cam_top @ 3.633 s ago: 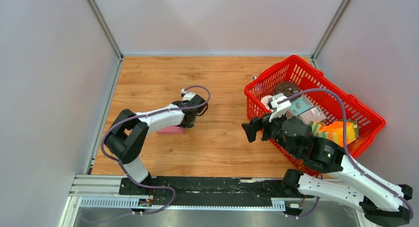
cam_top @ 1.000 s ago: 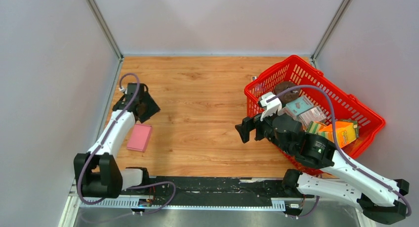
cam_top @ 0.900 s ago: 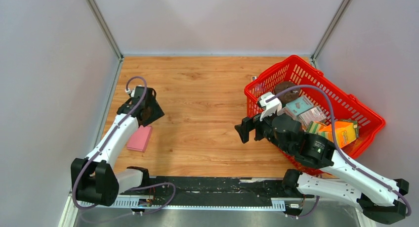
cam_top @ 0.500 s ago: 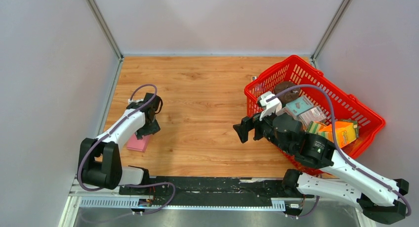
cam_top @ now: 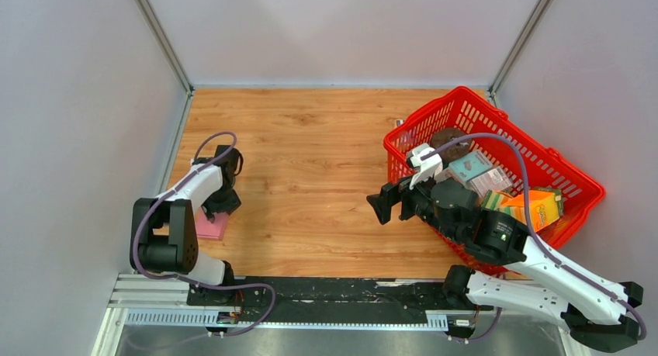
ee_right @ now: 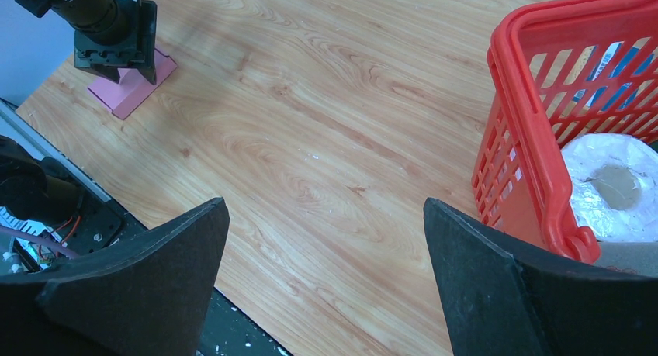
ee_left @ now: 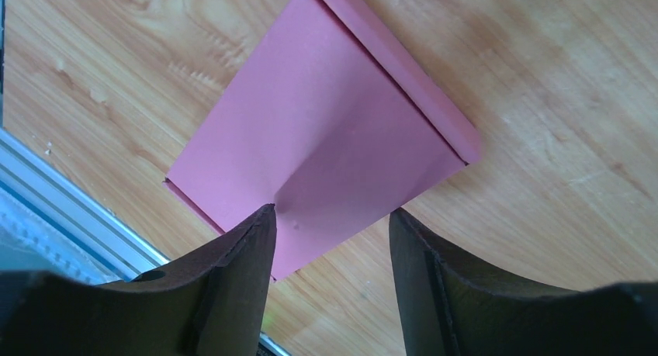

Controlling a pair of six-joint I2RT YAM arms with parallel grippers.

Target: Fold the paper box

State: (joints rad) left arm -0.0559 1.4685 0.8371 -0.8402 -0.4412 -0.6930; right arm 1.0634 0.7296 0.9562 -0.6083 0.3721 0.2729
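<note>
1. While the right arm hangs out over by the red basket [cam_top: 465, 90], the left gripper [cam_top: 219, 205] sits right above the paper box [cam_top: 211, 226]. The box lies flat on the wooden table [cam_top: 310, 139], at its near-left part, close to the front rail.
2. Left claw state: fingers spread apart, nothing pinched between them. In the wrist view the left gripper [ee_left: 330, 216] has the pink sheet [ee_left: 326, 139] below and just ahead of the tips. The box's near edge runs under the gap.
3. One fingertip sits over a small dent in the card. Whether it's actually touching can't be told from these views.
4. Axis stuff: from the wrist camera the box sits cornerwise to the fingers, with a narrow folded strip along its far-right edge. The arm covers most of it from above, so the long axis is hard to call there.
5. Right gripper [cam_top: 386, 206] is wide open and empty, hovering over bare wood just left of the basket, well apart from the box [ee_right: 128, 92].
6. Judgement: the left arm is clearly the nearer one, so the next press or pinch looks like its job, straight down and slightly forward.
</note>
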